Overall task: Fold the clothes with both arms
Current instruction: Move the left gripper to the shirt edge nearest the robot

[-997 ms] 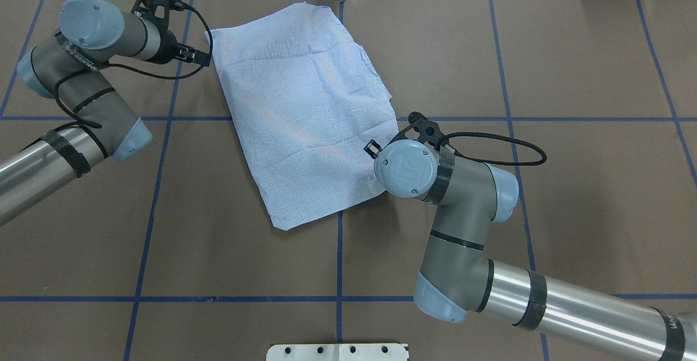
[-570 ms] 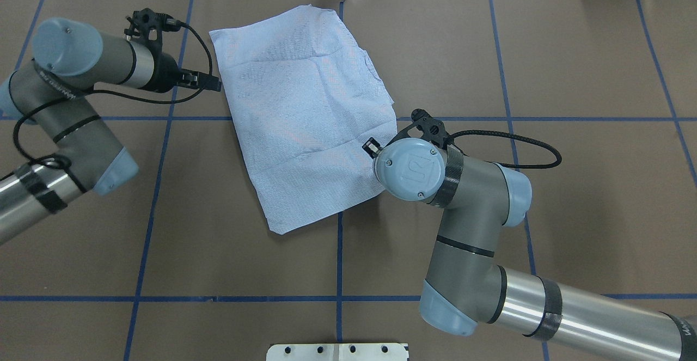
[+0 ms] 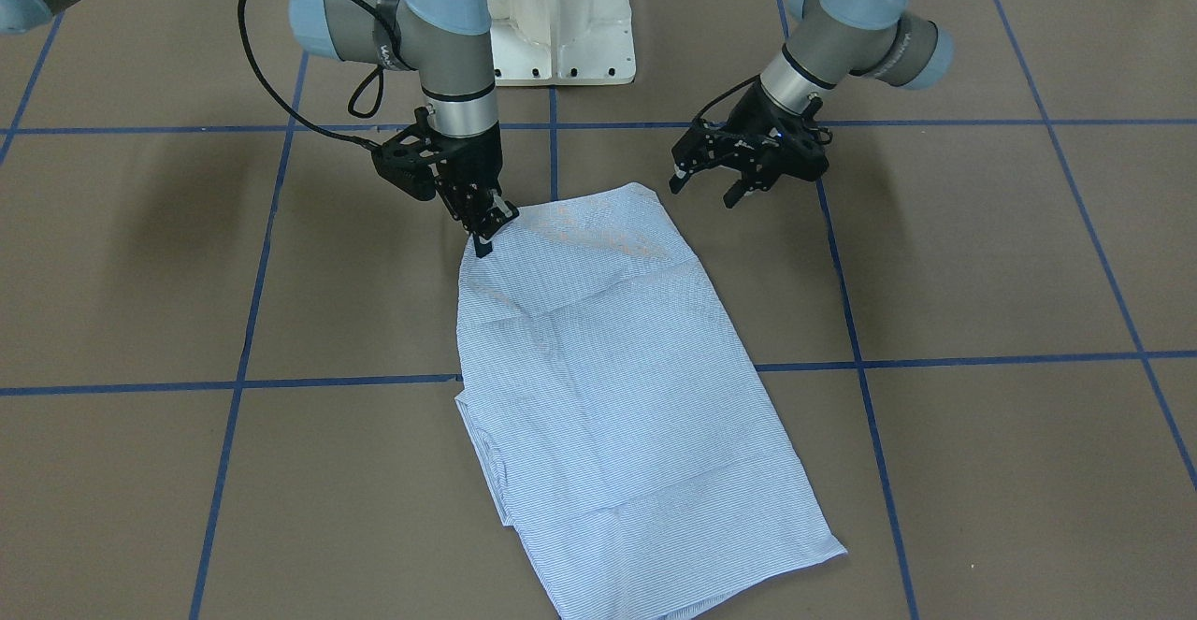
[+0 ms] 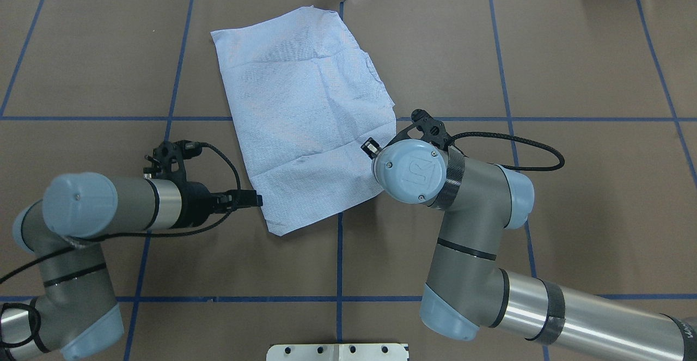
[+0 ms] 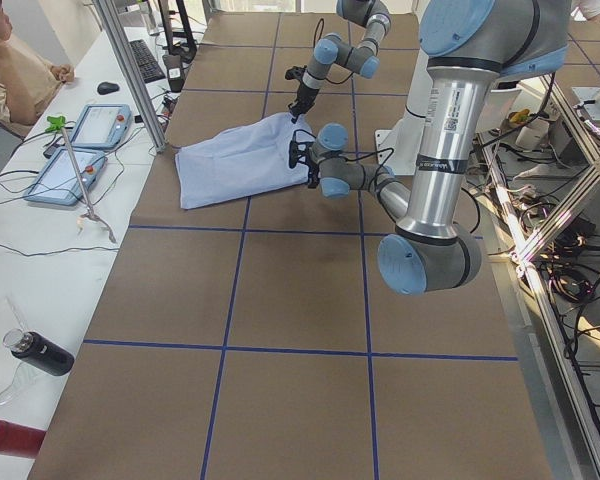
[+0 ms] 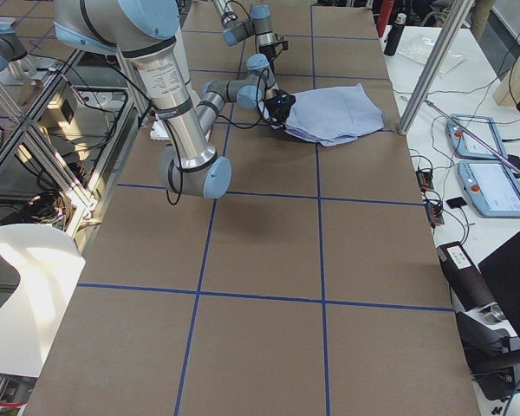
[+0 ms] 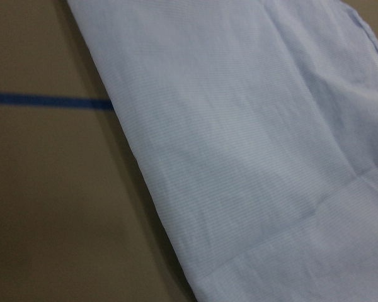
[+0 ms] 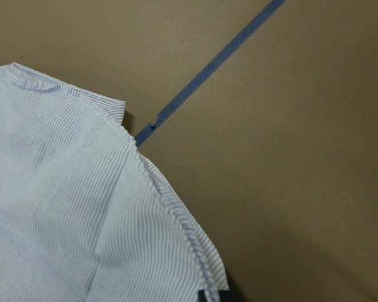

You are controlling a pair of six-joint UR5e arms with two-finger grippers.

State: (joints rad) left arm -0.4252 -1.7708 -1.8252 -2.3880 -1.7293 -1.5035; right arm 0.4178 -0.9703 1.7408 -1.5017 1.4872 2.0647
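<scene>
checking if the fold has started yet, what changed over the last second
The left claw swept back toward the robot along the left edge of the shirt, from the far corner to beside the near corner. It is open and took hold of nothing. The right claw stayed at the right edge, seemingly pinching it, and the shirt lies about as it did.

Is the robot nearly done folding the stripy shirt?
Partway. Done: the light blue and white fine-striped shirt lies flat, already folded into a tidy rectangle. In hand: the black right gripper looks pinched on one robot-side corner, and the black left gripper hovers open beside the other. Left: probably another fold to make it smaller.
</scene>
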